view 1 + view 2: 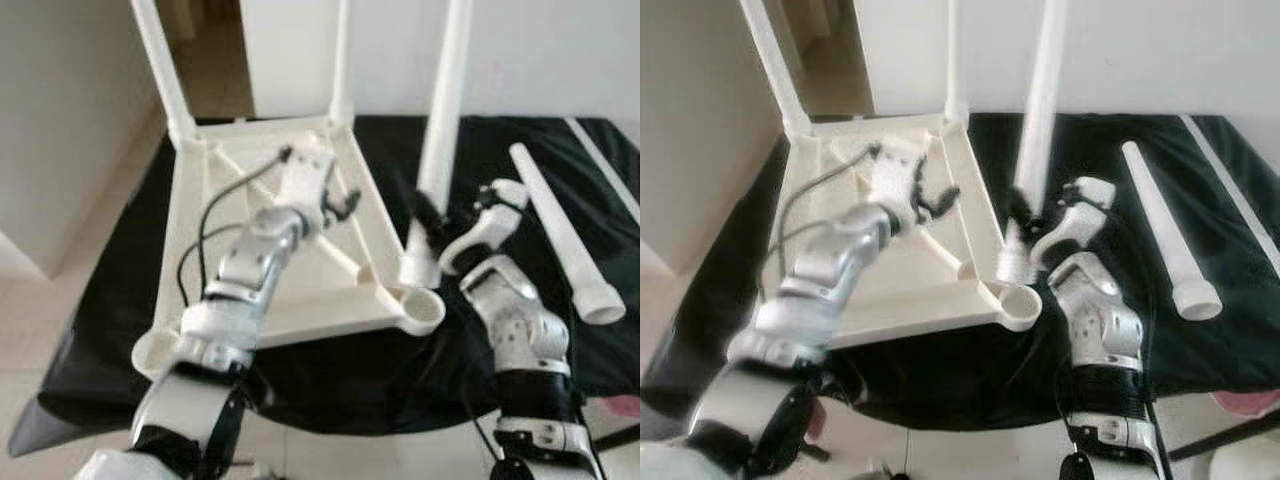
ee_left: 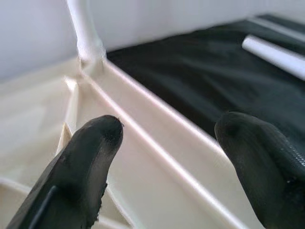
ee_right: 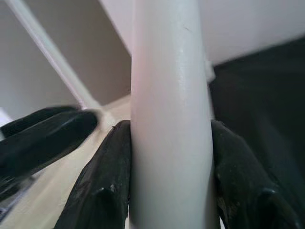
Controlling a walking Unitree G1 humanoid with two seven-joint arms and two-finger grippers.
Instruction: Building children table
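Right gripper (image 3: 171, 186) pinches a table leg (image 1: 440, 130) — top cut off — while left gripper (image 2: 167, 157) hangs spread over the tabletop (image 1: 250, 240).

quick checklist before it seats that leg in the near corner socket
1. Right gripper holds the leg: ok, fingers press it on both sides.
2. Leg's lower end over the corner socket: not ok, it sits just behind it.
3. Leg upright: roughly ok, slight lean.
4. Left gripper steadying the tabletop: cannot tell, it is open over a rib.
5. Socket unobstructed: ok.
6. Spare leg out of the way: ok, lying on the black cloth.
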